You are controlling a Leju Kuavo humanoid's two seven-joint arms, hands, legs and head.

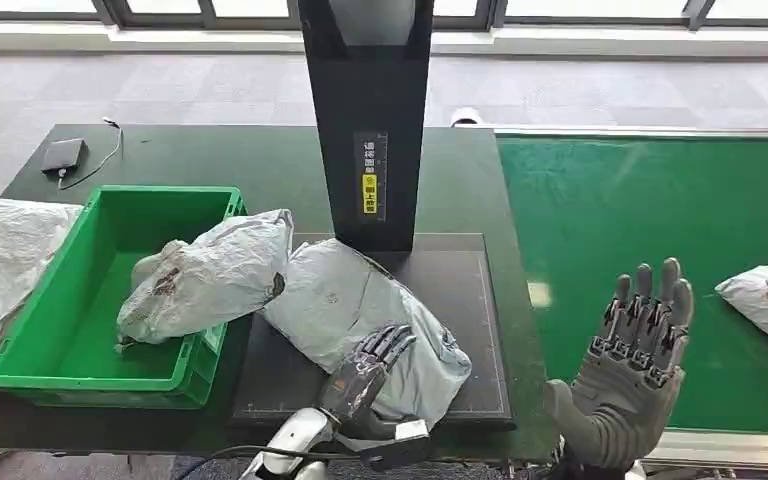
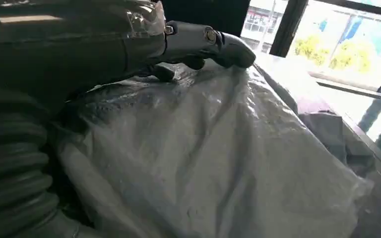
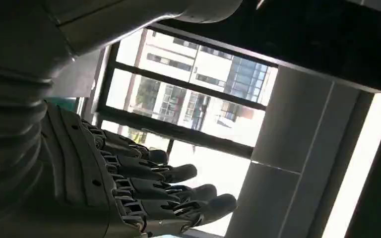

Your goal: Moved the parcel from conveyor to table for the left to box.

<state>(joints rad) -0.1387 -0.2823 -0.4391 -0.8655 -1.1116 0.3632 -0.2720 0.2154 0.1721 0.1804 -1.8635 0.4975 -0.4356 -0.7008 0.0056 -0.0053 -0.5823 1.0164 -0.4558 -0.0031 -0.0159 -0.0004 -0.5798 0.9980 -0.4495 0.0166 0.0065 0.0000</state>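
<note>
Left hand [image 1: 368, 372] curled down; right hand [image 1: 632, 368] raised, fingers spread.

A parcel-sorting workspace: green conveyor belt [image 1: 620, 230], green crate [image 1: 80, 300] (office-style windows beyond).

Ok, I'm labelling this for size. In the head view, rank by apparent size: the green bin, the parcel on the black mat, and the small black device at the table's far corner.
1. Green bin, largest.
2. Parcel on the black mat, under the left hand.
3. Small black device, smallest, though it is farthest from the camera.
</note>
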